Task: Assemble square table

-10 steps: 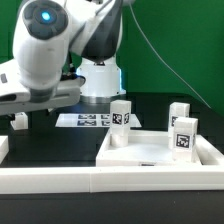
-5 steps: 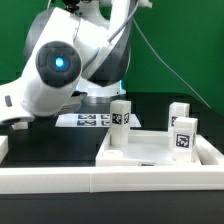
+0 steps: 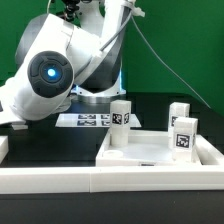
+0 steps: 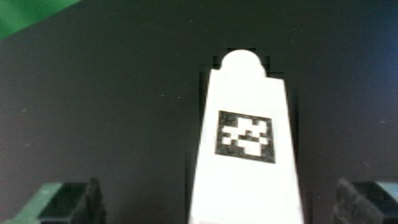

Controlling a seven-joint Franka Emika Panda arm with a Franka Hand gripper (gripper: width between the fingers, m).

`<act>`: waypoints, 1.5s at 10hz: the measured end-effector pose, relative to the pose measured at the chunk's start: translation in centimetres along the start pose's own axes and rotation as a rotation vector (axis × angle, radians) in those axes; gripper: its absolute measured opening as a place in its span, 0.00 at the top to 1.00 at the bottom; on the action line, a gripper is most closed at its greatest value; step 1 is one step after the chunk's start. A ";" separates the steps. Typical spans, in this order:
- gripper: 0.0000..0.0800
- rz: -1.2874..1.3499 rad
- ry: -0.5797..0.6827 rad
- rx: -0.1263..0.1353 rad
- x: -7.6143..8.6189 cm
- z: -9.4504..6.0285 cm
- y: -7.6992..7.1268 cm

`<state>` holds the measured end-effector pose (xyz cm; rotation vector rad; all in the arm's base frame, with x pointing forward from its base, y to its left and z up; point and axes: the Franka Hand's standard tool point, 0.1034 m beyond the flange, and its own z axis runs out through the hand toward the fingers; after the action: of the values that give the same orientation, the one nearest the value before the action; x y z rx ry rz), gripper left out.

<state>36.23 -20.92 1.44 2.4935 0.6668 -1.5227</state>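
Since half a second ago your arm (image 3: 60, 70) has swung a little lower toward the exterior view's left. The pincer (image 4: 210, 200) is open, straddling a loose leg (image 4: 244, 140) lying flat on the dark surface (image 4: 89, 110). The tabletop (image 3: 160, 152) sits well apart with three legs standing. The leg looks light, stiff and smooth; grip its long flat sides mid-length.
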 end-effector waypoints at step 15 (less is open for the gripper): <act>0.64 0.063 0.019 -0.020 0.3 -0.5 -0.6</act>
<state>36.50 -20.10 1.53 2.4925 0.5976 -1.4657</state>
